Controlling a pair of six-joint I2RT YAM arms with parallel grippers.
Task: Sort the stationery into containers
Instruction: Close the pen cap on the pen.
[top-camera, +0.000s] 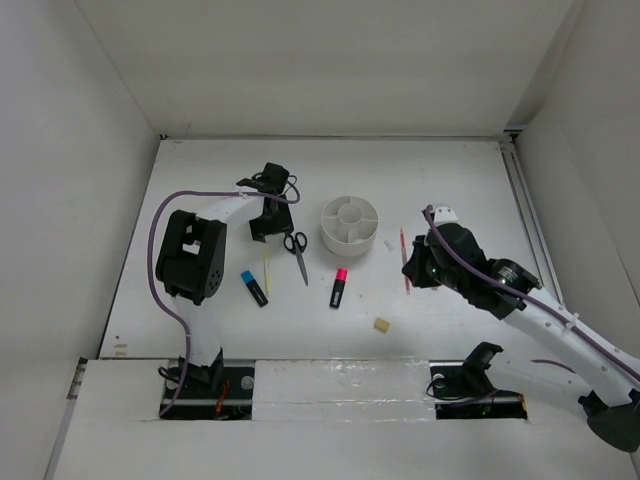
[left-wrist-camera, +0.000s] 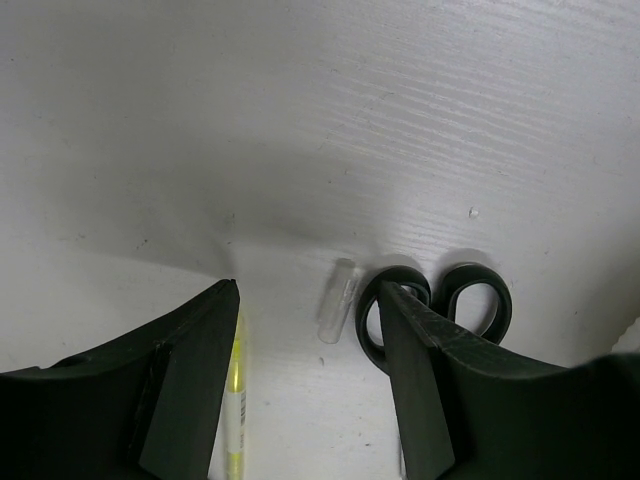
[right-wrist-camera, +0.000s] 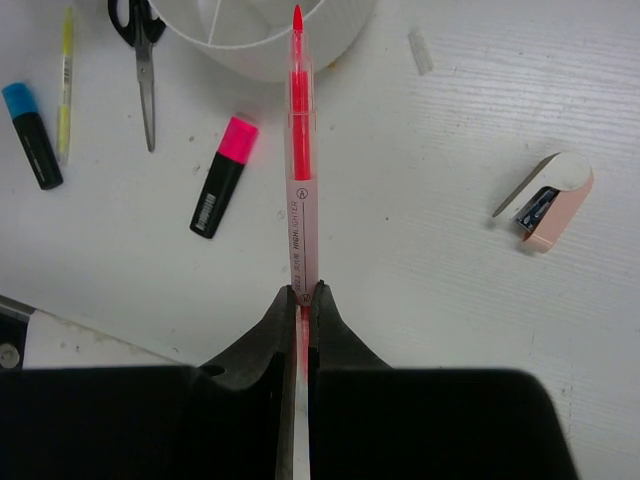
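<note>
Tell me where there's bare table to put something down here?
The far strip behind the organiser is bare, and so is the far right corner beyond the red pen. It is crowded in front of the organiser, leftward: scissors, yellow pen, blue highlighter, pink highlighter.

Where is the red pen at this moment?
The red pen is clamped in the right gripper, just right of the white organiser in the top view.

Overhead view looks down; both wrist views, close above the table (top-camera: 450, 180), share the scissors (right-wrist-camera: 147, 95).
</note>
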